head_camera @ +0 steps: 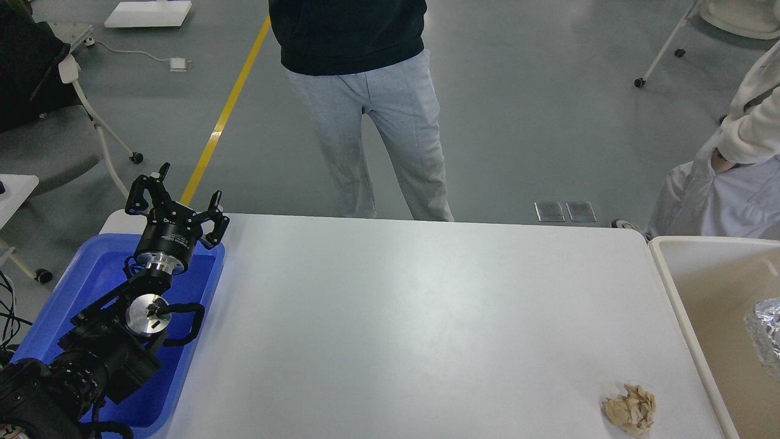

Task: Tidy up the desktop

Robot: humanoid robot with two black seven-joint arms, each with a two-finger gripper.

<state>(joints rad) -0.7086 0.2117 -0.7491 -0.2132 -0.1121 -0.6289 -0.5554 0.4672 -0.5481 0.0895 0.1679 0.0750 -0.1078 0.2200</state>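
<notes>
The white desktop (396, 317) fills the middle of the head view. A crumpled beige paper ball (629, 410) lies on it near the front right corner. My left gripper (183, 192) is open and empty, raised above the far end of the blue tray (97, 280) at the table's left edge, far from the paper ball. My right arm and gripper are out of view.
A beige rectangular bin (670, 274) stands at the right edge and my right gripper holds a crumpled foil piece (765, 329) over it. A person in grey trousers (378, 122) stands behind the table. A second person (731, 183) stands at the far right. An office chair (55, 134) stands at the back left.
</notes>
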